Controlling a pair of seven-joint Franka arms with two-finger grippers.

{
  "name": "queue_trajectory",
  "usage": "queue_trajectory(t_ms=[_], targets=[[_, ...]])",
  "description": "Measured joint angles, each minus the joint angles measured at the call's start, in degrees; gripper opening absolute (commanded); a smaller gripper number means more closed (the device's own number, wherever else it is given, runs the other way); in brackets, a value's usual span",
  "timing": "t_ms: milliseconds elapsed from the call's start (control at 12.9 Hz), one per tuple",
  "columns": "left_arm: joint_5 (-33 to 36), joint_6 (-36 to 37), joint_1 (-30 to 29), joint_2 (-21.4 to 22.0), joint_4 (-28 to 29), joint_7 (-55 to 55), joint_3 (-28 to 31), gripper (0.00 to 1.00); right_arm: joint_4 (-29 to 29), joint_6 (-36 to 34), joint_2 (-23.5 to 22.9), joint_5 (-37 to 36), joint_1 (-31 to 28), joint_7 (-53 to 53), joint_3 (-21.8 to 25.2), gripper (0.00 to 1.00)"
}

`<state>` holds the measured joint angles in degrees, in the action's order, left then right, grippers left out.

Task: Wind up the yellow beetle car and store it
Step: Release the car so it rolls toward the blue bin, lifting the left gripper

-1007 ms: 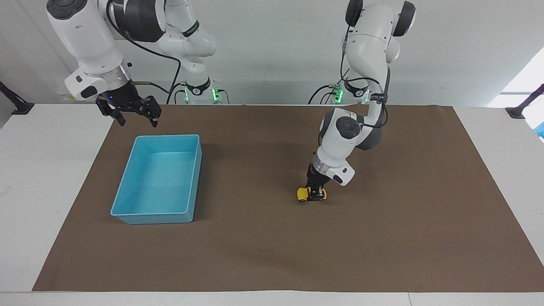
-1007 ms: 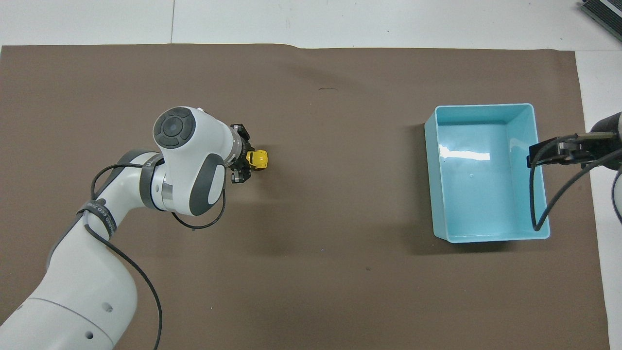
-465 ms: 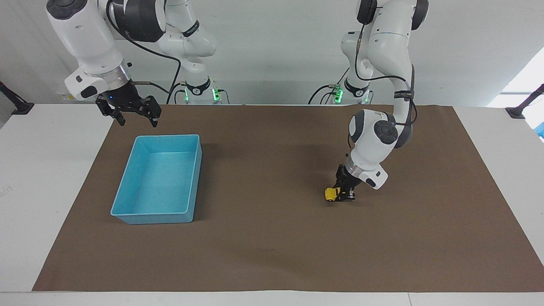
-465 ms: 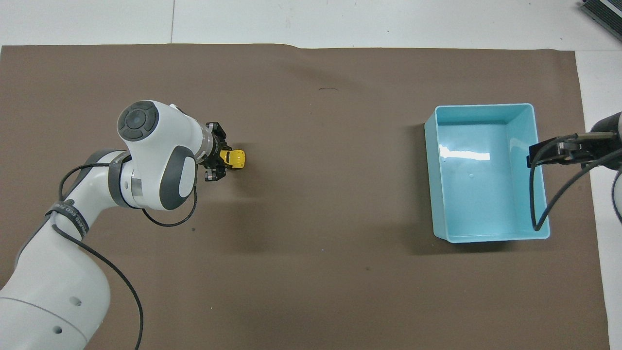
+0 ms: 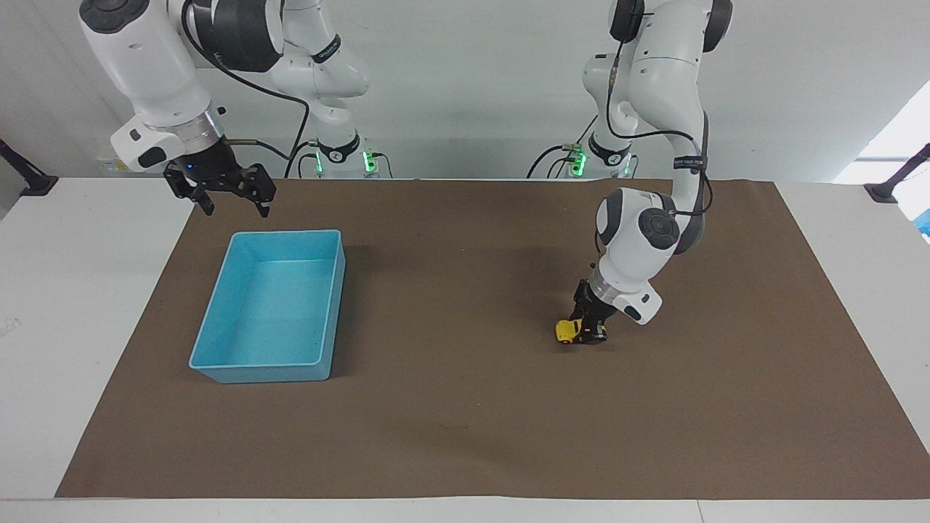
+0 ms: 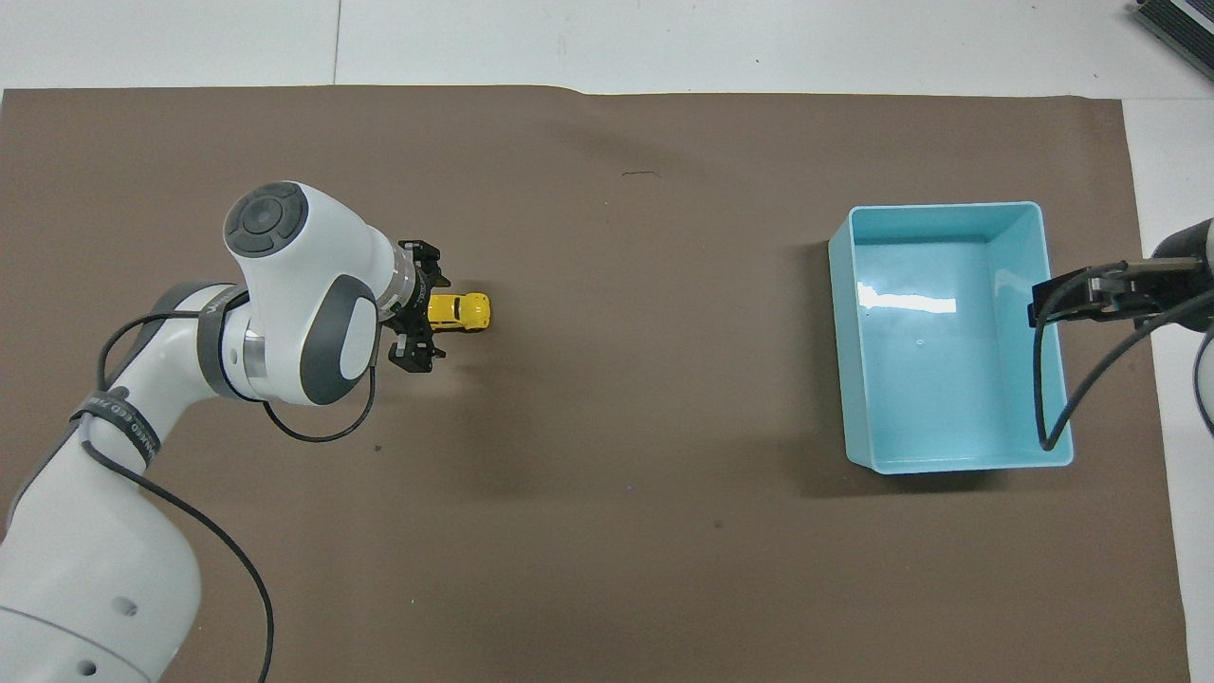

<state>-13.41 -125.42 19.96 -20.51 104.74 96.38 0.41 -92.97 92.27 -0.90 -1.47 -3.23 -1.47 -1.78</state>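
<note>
The yellow beetle car (image 5: 567,330) sits on the brown mat (image 5: 465,407), toward the left arm's end of the table. It also shows in the overhead view (image 6: 462,311), its nose pointing toward the blue bin (image 6: 1055,446). My left gripper (image 5: 591,332) is low at the car's rear end, and in the overhead view (image 6: 418,309) the car's rear lies under it. The bin (image 5: 211,356) is empty and stands toward the right arm's end. My right gripper (image 5: 235,209) waits open and empty in the air over the bin's end nearest the robots; it also shows in the overhead view (image 6: 1039,304).
The white tabletop (image 5: 80,305) borders the mat on both ends. A black cable (image 6: 1053,398) hangs from the right gripper over the bin. A dark object (image 6: 1176,24) lies at the table's corner.
My left gripper dragged the car along the mat away from the bin, toward the left arm's end. In the last half second the hand opened, backing off the car, and more of the car shows in front of it.
</note>
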Motion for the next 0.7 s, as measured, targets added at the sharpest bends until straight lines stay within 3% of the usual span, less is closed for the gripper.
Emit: queue_trajectory(t_ms=[155,697], targets=[[0.0,1.9,0.0,1.7,-0.4,0.0,0.0,1.00,0.0,0.0,0.0,0.0,0.0,0.0,0.0,1.00],[0.1,2.0,-0.1,1.9,-2.5,-0.4,0.7,1.00,0.0,0.0,0.0,0.0,0.0,0.0,0.0,1.00]])
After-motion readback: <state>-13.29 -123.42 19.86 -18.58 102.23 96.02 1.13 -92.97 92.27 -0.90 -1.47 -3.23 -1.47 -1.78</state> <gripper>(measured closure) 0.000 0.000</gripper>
